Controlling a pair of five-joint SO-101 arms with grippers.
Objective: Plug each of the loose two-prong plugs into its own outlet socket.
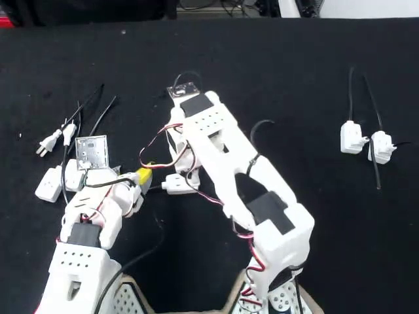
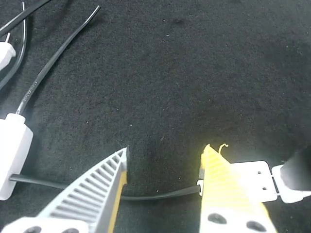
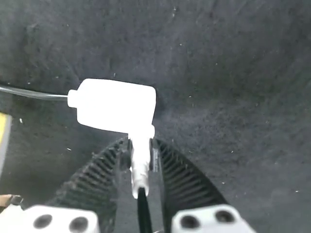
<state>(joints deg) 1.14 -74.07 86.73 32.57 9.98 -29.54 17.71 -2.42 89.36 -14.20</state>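
A white outlet socket (image 1: 175, 184) lies mid-table under the right arm. In the right wrist view my right gripper (image 3: 141, 158) is shut on a white two-prong plug (image 3: 141, 167) whose front end meets the socket (image 3: 114, 107); no prongs show. My left gripper (image 2: 165, 167) is open just left of that socket (image 2: 252, 180), its fingers straddling the socket's thin black cable (image 2: 155, 196) without touching it. In the high view the yellow tip of the left gripper (image 1: 145, 178) sits beside the socket.
At far left lie two loose plugs (image 1: 49, 142) (image 1: 69, 134) and two white sockets (image 1: 49, 184) (image 1: 73, 175) with black cables. At far right two more sockets (image 1: 352, 137) (image 1: 381, 147) lie side by side with cables. The table is covered in black cloth (image 1: 281, 78).
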